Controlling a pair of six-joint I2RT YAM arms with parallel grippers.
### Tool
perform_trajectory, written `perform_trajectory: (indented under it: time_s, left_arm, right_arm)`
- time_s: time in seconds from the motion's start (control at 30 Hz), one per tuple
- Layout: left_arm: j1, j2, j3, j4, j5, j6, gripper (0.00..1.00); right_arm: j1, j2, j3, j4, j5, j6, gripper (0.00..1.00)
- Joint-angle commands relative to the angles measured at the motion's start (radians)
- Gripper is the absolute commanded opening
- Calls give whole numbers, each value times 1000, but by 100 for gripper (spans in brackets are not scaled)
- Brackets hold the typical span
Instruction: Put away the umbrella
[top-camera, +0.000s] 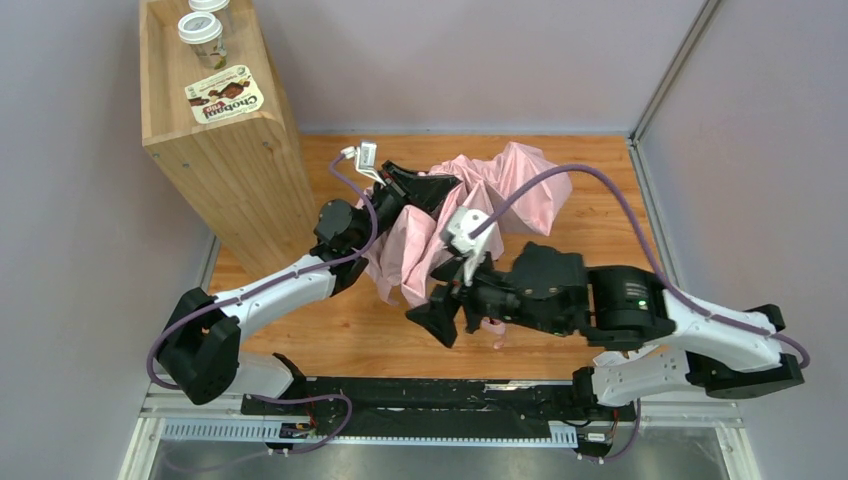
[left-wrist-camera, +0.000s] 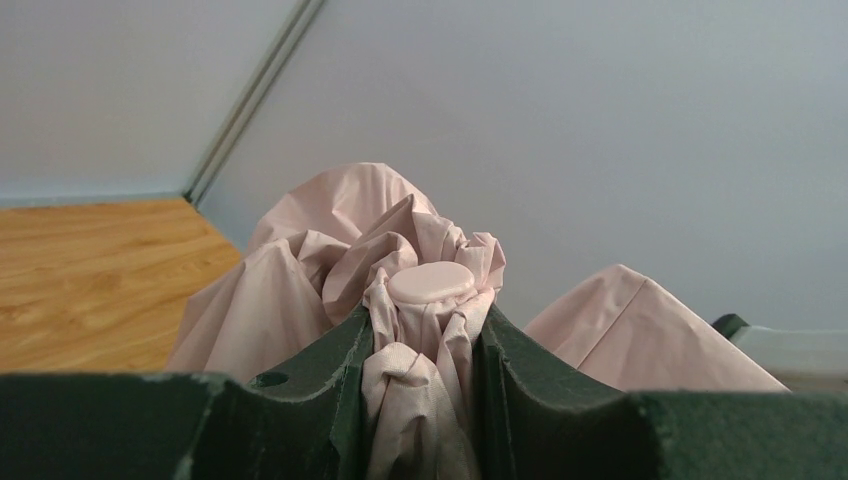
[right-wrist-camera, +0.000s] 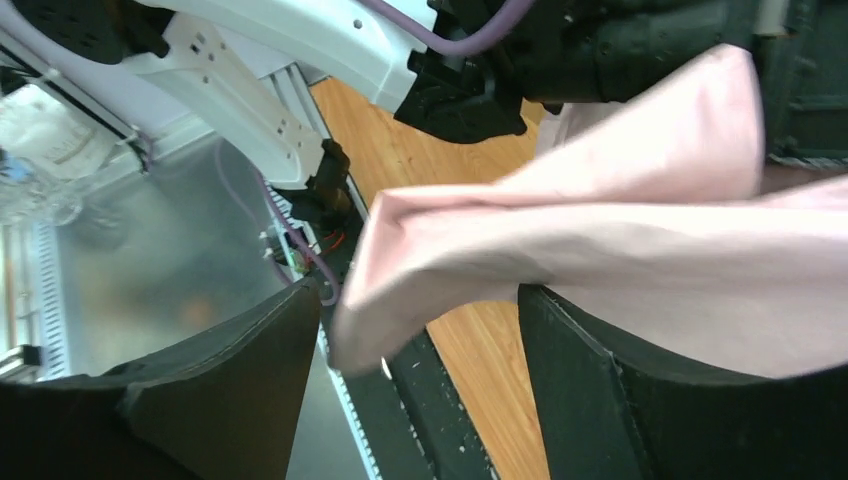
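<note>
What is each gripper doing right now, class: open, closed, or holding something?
Left gripper: closed on the umbrella.
Right gripper: open, umbrella loose between its jaws.

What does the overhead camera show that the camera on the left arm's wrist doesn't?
Overhead only: the right gripper at the fabric's near edge, and a wooden box with lidded cups. Left wrist only: the left gripper pinching gathered fabric just below a round pink cap. Both: the pink umbrella and the wooden table.
</note>
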Motion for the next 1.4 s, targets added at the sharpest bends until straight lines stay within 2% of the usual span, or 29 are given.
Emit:
perform_trajectory:
  time_s: [0.0, 0.07, 0.13, 0.2, 0.27, 0.37, 0.5, 0.67, 0.73, 0.83, 1.13, 1.3, 1.37]
  left_arm:
    - [3, -24, 7, 185, 117, -57, 0]
    - [4, -24, 4, 204, 151, -56, 0]
    - [6, -22, -3, 218, 171, -64, 0]
    - [7, -22, -7, 227, 189, -82, 0]
    - [7, -18, -7, 247, 228, -103, 0]
    - [7, -4, 8, 285, 289, -133, 0]
    - [7, -7, 22, 270, 323, -162, 0]
    - [7, -19, 22, 255, 326, -168, 0]
    - [7, -19, 25, 264, 343, -180, 0]
    - [7, -22, 25, 290, 364, -195, 0]
    - [-4, -22, 57, 342, 435, -238, 0]
    - [-31, -11, 79, 386, 470, -257, 0]
    - [-43, -10, 88, 385, 479, -252, 0]
  right_arm:
    - [-4, -248, -32, -72, -23, 60, 79]
    - [-4, -374, -109, -36, 9, 83, 86]
    - [-4, -492, -196, -3, 122, 94, 94]
    - [-4, -556, -258, -5, 228, 86, 96]
    - [-3, -559, -292, -22, 347, 34, 100]
    - [-9, -498, -284, -33, 432, -27, 100]
    - [-41, -429, -221, -30, 392, -66, 100]
    - [-191, -353, -212, -1, 169, -60, 100]
    - [-297, -338, -235, 21, 106, -53, 100]
    - [-443, -332, -257, 54, -104, -47, 100]
    - [-530, -287, -310, 146, -364, -90, 100]
    - [-674, -252, -336, 211, -528, -60, 100]
    - [-691, -241, -346, 241, -565, -73, 100]
